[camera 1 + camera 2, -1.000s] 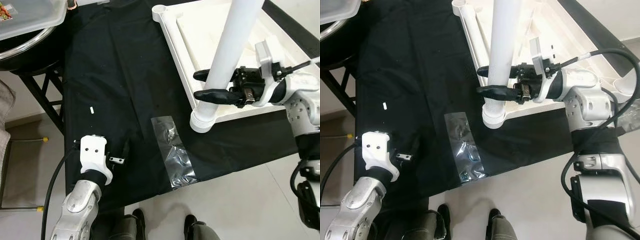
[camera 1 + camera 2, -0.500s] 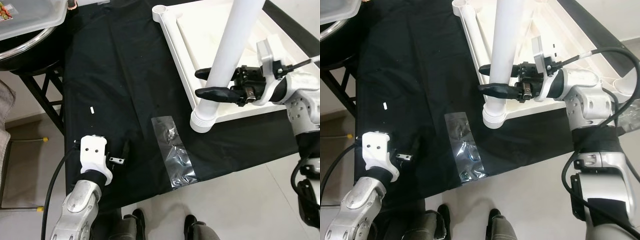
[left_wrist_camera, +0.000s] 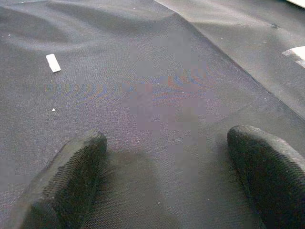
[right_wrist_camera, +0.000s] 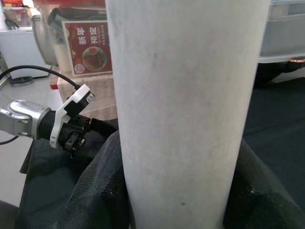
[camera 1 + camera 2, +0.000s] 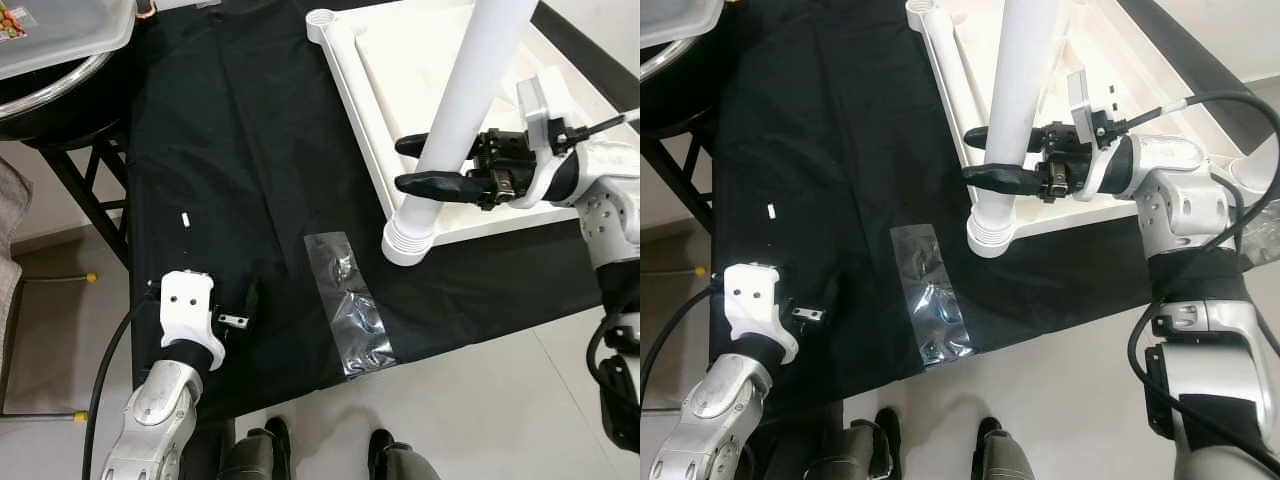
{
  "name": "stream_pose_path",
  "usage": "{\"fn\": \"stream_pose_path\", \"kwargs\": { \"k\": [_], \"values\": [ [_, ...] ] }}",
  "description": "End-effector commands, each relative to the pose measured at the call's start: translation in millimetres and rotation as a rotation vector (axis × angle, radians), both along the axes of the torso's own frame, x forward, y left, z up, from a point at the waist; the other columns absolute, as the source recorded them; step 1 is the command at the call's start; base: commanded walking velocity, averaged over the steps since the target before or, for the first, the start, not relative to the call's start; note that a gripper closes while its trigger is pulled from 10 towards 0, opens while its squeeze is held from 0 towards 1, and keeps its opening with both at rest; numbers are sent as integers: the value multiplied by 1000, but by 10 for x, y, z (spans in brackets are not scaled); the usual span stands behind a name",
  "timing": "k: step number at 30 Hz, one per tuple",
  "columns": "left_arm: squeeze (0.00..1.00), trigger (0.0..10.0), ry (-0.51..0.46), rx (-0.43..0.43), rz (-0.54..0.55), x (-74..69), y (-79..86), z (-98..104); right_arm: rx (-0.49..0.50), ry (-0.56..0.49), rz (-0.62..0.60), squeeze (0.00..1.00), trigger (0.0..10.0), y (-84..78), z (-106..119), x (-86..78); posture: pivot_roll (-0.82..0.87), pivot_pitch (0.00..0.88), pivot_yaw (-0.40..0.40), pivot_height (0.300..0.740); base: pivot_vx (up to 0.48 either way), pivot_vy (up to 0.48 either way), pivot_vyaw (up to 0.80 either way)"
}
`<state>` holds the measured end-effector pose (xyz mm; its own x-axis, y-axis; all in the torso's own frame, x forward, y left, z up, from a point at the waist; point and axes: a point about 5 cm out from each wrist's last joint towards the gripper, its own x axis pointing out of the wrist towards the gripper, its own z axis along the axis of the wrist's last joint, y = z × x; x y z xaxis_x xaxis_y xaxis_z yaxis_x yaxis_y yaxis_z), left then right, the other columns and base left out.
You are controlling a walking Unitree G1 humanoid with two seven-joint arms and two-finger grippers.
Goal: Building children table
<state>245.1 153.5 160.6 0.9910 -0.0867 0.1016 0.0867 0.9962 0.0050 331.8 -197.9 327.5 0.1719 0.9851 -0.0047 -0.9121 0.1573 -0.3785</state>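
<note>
An upturned white tabletop (image 5: pixel 345 90) lies on the black cloth (image 5: pixel 230 150) at the right. A white table leg (image 5: pixel 465 110) stands upright in the ribbed socket (image 5: pixel 407 240) at its near corner. My right gripper (image 5: pixel 402 166) comes in from the right and is shut on the leg's lower part, one black finger on each side. In the right wrist view the leg (image 4: pixel 186 105) sits tight between the fingers (image 4: pixel 95 191). My left gripper (image 3: pixel 167 186) rests open on bare cloth at the near left (image 5: pixel 240 305), holding nothing.
A clear plastic bag of small hardware (image 5: pixel 350 305) lies on the cloth between the two arms. A small white piece (image 5: pixel 186 218) is at the left. A clear bin (image 5: pixel 60 30) on a black stand is at the far left. A person's shoes (image 5: pixel 325 445) are at the near edge.
My right gripper and the leg's upper part have shifted slightly to the right. The left arm has stayed in place.
</note>
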Motion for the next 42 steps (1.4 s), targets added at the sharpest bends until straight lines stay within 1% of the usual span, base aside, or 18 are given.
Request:
{"fn": "stream_pose_path", "kwargs": {
  "k": [1,4,7,11,15,21,22,26,27,28,31,33,35,39,42],
  "values": [
    [0,10000,31,4,11,-39,23,-57,-41,40,-11,0,10000,-29,-110,-1,77,367,42,740,0,0,0],
    [0,10000,31,3,11,-36,22,-58,-50,57,-1,0,10000,22,-167,6,74,367,39,740,0,0,0],
    [0,10000,31,2,11,-35,21,-58,-55,61,-2,0,10000,37,-189,11,74,367,39,740,0,0,0],
    [0,10000,31,1,13,-35,20,-57,-60,90,-6,0,10000,128,-337,-1,74,368,40,740,0,0,0],
    [0,10000,31,1,12,-35,19,-58,-59,98,-5,0,10000,134,-369,-14,73,367,40,740,0,0,0],
    [0,10000,33,1,11,-33,22,-61,-52,102,-48,0,10000,101,-389,-1,70,367,42,740,0,0,0],
    [0,10000,33,1,11,-32,22,-61,-54,101,-57,0,10000,95,-395,5,70,367,42,740,0,0,0],
    [0,10000,34,2,11,-31,21,-61,-50,97,-181,0,10000,56,-432,103,70,368,42,740,0,0,0],
    [0,10000,34,2,11,-31,21,-61,-50,97,-181,0,10000,56,-432,103,70,368,42,740,0,0,0],
    [0,10000,34,2,11,-30,21,-61,-47,101,-212,0,10000,52,-439,125,72,367,44,740,0,0,0],
    [0,10000,35,2,11,-31,20,-62,-46,105,-228,0,10000,51,-443,137,71,366,43,740,0,0,0],
    [0,10000,35,1,11,-30,19,-63,-42,106,-269,0,10000,37,-446,171,71,368,43,740,0,0,0],
    [0,10000,35,1,11,-30,19,-63,-42,106,-269,0,10000,37,-446,171,71,368,43,740,0,0,0],
    [0,10000,36,0,11,-30,18,-64,-26,123,-327,0,10000,27,-468,209,70,367,41,740,0,0,0],
    [0,10000,36,0,11,-29,18,-64,-25,123,-335,0,10000,29,-475,212,70,368,41,740,0,0,0]
  ]
}}
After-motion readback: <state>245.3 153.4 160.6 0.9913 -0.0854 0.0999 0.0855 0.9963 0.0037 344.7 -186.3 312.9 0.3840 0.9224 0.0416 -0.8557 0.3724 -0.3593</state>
